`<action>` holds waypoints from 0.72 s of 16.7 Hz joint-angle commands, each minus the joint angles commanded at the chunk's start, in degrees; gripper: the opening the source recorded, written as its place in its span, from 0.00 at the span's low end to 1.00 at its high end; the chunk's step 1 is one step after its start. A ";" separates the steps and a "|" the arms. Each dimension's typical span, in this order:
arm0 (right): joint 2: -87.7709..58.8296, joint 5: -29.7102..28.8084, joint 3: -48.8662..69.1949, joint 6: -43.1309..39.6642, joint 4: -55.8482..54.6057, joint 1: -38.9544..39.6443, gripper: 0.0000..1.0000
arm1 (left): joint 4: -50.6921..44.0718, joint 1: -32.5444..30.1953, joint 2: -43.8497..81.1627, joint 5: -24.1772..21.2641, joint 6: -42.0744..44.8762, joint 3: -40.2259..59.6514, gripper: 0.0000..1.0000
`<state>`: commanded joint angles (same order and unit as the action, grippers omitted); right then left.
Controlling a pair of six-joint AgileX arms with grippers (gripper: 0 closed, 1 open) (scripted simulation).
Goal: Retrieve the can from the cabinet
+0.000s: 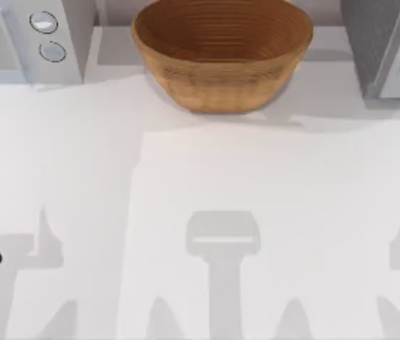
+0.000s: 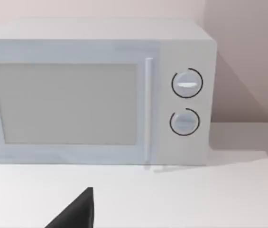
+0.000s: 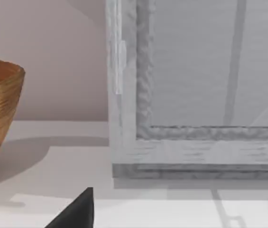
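While the can lies somewhere I cannot make out, the cabinet at the frame's upper right is the place to search, so the right gripper, its grip state impossible to tell, should approach squarely, clear of the woven bowl.

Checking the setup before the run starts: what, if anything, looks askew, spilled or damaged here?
Nothing stands out. The woven bowl sits upright at the back centre, the microwave stands square with its door shut at the back left, and the cabinet stands at the back right. No spill or damage on the table.
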<state>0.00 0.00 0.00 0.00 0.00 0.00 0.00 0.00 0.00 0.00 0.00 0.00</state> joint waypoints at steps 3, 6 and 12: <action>-0.61 -0.12 0.62 0.01 0.19 0.06 1.00 | 0.00 0.00 0.00 0.00 0.00 0.00 1.00; -5.90 -1.02 6.06 0.04 1.91 0.69 1.00 | 0.00 0.00 0.00 0.00 0.00 0.00 1.00; -27.15 -4.11 32.72 0.22 8.76 3.61 1.00 | 0.00 0.00 0.00 0.00 0.00 0.00 1.00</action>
<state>-27.15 -4.11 32.72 0.22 8.76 3.61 0.00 0.00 0.00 0.00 0.00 0.00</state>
